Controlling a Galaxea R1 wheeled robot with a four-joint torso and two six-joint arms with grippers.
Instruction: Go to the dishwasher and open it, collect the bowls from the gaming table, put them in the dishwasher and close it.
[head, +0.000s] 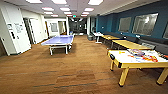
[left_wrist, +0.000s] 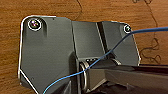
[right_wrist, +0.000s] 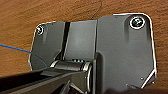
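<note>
Place: we stand in a long room with a brown striped carpet floor (head: 75, 72); the wrist views look down on that carpet too.
Nearest furniture: a yellow-legged game table with a white top (head: 136, 61) is at our right, with blurred coloured items near its far right edge; we cannot say what they are.
Further away: a blue table-tennis table (head: 58, 40) is left of the middle, and a row of yellow tables (head: 127, 44) runs along the dark blue wall (head: 110, 23).
Task things: we see no dishwasher, no table-football table and no bowl from here.
Progress: we judge that the task is at an early or driving stage; nothing shows a finished step.
Grippers: we cannot tell whether they are released or clenched.
Hard to make out: the far hallway (head: 77, 25) is too small to read.
</note>
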